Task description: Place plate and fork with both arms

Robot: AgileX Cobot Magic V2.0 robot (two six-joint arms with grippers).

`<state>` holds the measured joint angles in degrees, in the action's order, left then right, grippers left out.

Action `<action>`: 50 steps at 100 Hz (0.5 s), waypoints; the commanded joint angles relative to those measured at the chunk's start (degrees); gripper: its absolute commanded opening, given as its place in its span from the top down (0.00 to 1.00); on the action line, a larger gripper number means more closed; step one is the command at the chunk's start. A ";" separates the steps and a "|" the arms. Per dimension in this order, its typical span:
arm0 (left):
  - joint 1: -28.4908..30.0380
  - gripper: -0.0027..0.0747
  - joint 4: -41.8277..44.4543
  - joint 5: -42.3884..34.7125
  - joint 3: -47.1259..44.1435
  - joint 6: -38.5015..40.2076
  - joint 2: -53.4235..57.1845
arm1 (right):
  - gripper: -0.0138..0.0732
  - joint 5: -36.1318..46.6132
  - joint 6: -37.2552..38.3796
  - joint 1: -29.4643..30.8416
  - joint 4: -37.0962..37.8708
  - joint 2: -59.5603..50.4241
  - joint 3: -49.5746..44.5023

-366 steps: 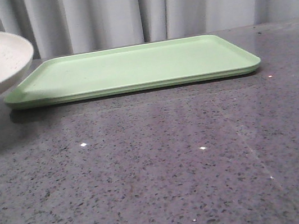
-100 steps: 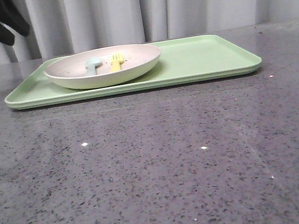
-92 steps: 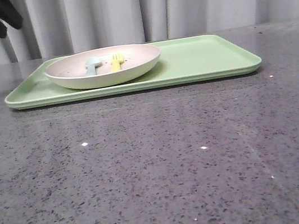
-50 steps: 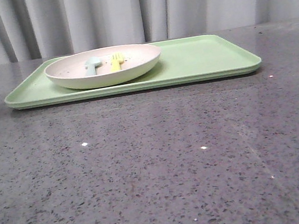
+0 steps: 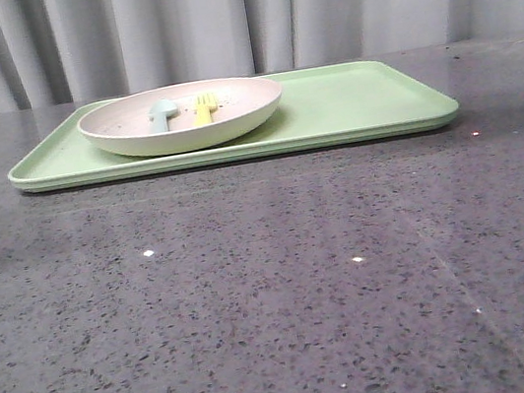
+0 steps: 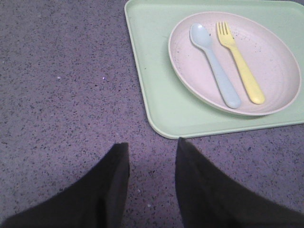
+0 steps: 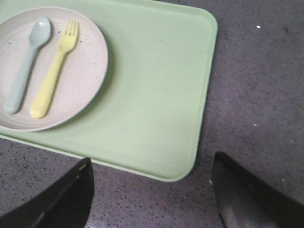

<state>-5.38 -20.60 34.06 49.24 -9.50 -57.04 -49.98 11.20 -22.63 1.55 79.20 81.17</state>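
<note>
The speckled cream plate [image 5: 180, 120] rests on the left half of the light-green tray [image 5: 357, 102]. On the plate [image 6: 275, 57] lies the yellow fork [image 6: 240, 61], tines pointing to the far side, beside a pale blue spoon [image 6: 214, 64]. In the right wrist view the same plate [image 7: 80, 61] and fork [image 7: 53, 71] show at the tray's [image 7: 156, 95] left end. My left gripper [image 6: 152, 145] hovers open over the bare table off the tray's near left corner. Near the tray's near right corner, my right gripper [image 7: 152, 164] is wide open and empty. Neither gripper shows in the front view.
The pale blue spoon [image 5: 162, 113] lies left of the fork [image 5: 203, 108] on the plate. The tray's right half is bare. Dark speckled stone table [image 5: 277, 294] stretches in front. Grey curtains [image 5: 234, 16] close the back.
The plate with fork and spoon went from held high at the left onto the tray. The left arm then lifted away and left the front view.
</note>
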 commanded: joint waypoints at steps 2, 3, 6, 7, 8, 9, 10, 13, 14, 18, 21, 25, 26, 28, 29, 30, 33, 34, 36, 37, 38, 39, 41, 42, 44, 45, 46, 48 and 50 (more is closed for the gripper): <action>0.08 0.66 -0.92 -4.52 -0.52 0.38 3.65 | 0.24 1.02 -0.39 -1.88 0.33 3.13 7.19; 0.08 0.66 -0.92 -4.61 -0.52 0.38 4.04 | 0.24 0.95 -0.39 -1.99 0.33 3.47 7.99; 0.08 0.66 -0.92 -4.77 -1.15 0.38 4.82 | 0.24 0.43 -0.39 -2.60 0.33 5.20 9.60; 0.08 0.66 -0.92 -4.77 -1.40 0.38 5.23 | 0.24 0.31 -0.39 -2.73 0.33 5.55 10.40; 0.08 0.66 -0.92 -4.77 -1.52 0.38 5.41 | 0.24 0.09 -0.39 -2.99 0.33 5.92 10.81; 0.08 0.66 -0.92 -4.77 -1.63 0.38 5.60 | 0.24 -0.02 -0.39 -3.11 0.33 6.62 11.21; 0.08 0.66 -0.92 -4.77 -1.87 0.38 5.99 | 0.24 -0.15 -0.39 -3.22 0.33 6.96 12.03; 0.08 0.66 -0.92 -4.77 -2.28 0.38 6.75 | 0.24 -0.77 -0.39 -3.83 0.33 8.71 13.70; 0.08 0.66 -0.92 -4.77 -2.49 0.38 7.11 | 0.24 -0.90 -0.39 -3.95 0.33 9.08 14.55; 0.08 0.66 -0.78 -4.77 -2.97 0.38 7.93 | 0.24 -1.74 -0.39 -4.71 0.33 11.26 16.64; 0.08 0.66 -0.65 -4.77 -3.23 0.38 8.83 | 0.24 -2.22 -0.39 -5.20 0.33 12.70 18.74; 0.08 0.66 -0.33 -4.91 -3.64 0.38 9.65 | 0.24 -3.07 -0.39 -5.92 0.26 14.92 20.88; 0.08 0.66 -0.26 -4.91 -3.77 0.38 9.95 | 0.24 -3.22 -0.39 -6.03 0.26 15.30 21.73; 0.08 0.66 -0.13 -4.91 -3.90 0.38 10.43 | 0.24 -3.64 -0.39 -6.41 0.21 16.42 23.02; 0.08 0.66 -0.13 -5.01 -3.90 0.38 10.57 | 0.24 -3.91 -0.39 -6.61 0.21 16.79 23.45; 0.08 0.66 -0.13 -5.01 -4.03 0.38 10.70 | 0.24 -4.05 -0.39 -6.72 0.12 17.54 23.89; 0.08 0.66 -0.13 -5.01 -4.27 0.38 11.30 | 0.24 -4.57 -0.33 -7.10 0.04 19.05 26.06; 0.08 0.66 -0.02 -5.01 -4.26 0.38 11.42 | 0.24 -4.77 -0.33 -7.29 -0.03 19.79 26.48; 0.08 0.66 -0.02 -5.01 -4.40 0.38 11.66 | 0.24 -5.05 -0.33 -7.57 -0.13 20.54 27.73; 0.08 0.66 -0.02 -5.01 -4.40 0.38 11.77 | 0.24 -5.14 -0.33 -7.64 -0.21 21.27 28.14; 0.08 0.66 -0.02 -5.01 -4.40 0.38 11.98 | 0.24 -5.23 -0.33 -7.70 -0.30 21.63 28.96; 0.08 0.66 -0.02 -5.01 -4.49 0.38 12.07 | 0.24 -5.46 -0.33 -7.84 -0.48 22.35 29.37; 0.08 0.66 -0.02 -5.01 -4.62 0.38 12.34 | 0.24 -5.76 -0.33 -8.06 -0.75 23.45 30.59; 0.08 0.66 -0.02 -5.01 -4.64 0.38 12.50 | 0.24 -5.88 -0.33 -8.14 -0.88 23.81 31.39; 0.08 0.66 -0.02 -5.01 -4.72 0.38 12.61 | 0.24 -6.19 -0.33 -8.36 -1.17 24.87 32.17; 0.08 0.66 -0.02 -5.01 -4.77 0.38 12.75 | 0.24 -6.30 -0.33 -8.42 -1.55 25.23 32.96; 0.08 0.66 -0.02 -5.01 -4.86 0.38 12.77 | 0.24 -6.55 -0.33 -8.49 -1.55 25.92 33.34; 0.08 0.66 -0.02 -5.01 -4.97 0.38 13.02 | 0.24 -6.98 -0.29 -8.61 -1.55 26.62 34.49; 0.08 0.66 -0.02 -5.01 -5.00 0.38 13.03 | 0.24 -7.43 -0.29 -8.73 -2.16 27.64 35.61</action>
<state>-5.38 -19.90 33.28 43.02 -9.50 -45.05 -58.05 11.20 -30.84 0.43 105.78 110.52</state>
